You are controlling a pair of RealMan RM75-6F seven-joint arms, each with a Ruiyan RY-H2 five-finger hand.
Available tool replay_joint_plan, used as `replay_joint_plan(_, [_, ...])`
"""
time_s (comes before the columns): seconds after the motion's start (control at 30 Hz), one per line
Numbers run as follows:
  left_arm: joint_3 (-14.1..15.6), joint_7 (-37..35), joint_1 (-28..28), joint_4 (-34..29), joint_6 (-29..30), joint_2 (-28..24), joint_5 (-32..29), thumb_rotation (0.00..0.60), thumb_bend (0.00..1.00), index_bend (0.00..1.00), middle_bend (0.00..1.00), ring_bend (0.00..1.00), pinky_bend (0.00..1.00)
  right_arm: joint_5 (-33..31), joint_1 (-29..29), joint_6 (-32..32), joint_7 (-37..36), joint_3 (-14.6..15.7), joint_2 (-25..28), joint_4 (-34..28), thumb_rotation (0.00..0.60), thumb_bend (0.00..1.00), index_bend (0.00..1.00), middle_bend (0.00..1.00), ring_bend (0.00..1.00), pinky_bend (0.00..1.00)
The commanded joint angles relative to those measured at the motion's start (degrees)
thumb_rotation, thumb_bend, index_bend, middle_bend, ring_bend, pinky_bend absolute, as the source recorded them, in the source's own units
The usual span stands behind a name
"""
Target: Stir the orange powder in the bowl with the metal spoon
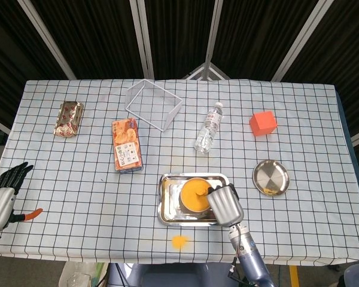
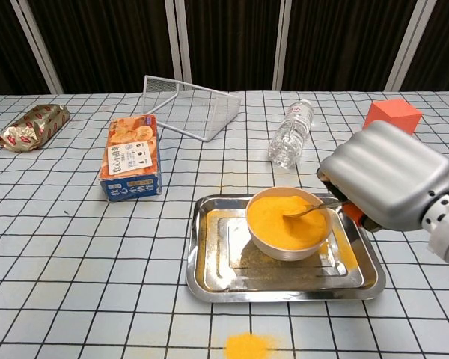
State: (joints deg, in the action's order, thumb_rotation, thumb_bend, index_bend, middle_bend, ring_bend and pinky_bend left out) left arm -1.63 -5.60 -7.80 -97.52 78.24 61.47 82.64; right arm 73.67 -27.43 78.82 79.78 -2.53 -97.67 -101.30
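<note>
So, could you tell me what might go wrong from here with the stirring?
The bowl is heaped with orange powder, so the spoon in the right hand could push more over the rim; powder already lies in the tray and on the tablecloth. A sideways push might also slide the bowl.

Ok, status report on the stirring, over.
Right hand holds metal spoon, tip in orange powder. Left hand idle at table edge. Bowl in tray. Nothing obstructing.
</note>
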Motion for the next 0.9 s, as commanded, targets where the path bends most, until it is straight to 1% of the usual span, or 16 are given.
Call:
replay_joint_plan(0.03, [-0.01,-0.01,0.0,0.0,0.01,0.0,-0.01,0.6,0.01,0.0,0.0,0.0,0.0,0.11,-0.06,0.04,-0.01,-0.05,0.12,-0.19,0.6,0.89,0.99,0.81,0.77,0.82])
replay_joint_plan(0.27, [0.02,-0.03,0.01,0.0,0.02,0.0,0.06,0.6,0.01,0.0,0.0,0.0,0.0,0.44,0.0,0.27,1.85,0.69,1.56,-2.38,0.6,0.89,0.99,0.81,0.77,0.82])
replay_joint_plan(0.4, [0.06,-0.02,0.05,-0.02,0.09,0.01,0.14,0.6,0.01,0.0,0.0,0.0,0.0,0.71,-0.09,0.57,2.07,0.35,2.16,-3.65,0.6,0.89,0.99,0.81,0.77,0.82])
replay_joint_plan(0.5, [0.01,-0.06,0.05,-0.06,0.13,-0.01,0.09,0.6,0.01,0.0,0.0,0.0,0.0,0.34,-0.19,0.45,2.09,0.08,2.17,-4.0,0.6,0.89,0.99,0.81,0.77,0.82])
replay_joint_plan(0.9, [0.05,-0.26,0.03,-0.1,-0.01,-0.09,0.07,0.6,0.01,0.0,0.0,0.0,0.0,0.37,-0.36,0.07,2.06,0.61,2.27,-4.83,0.6,0.9,1.0,0.81,0.77,0.82])
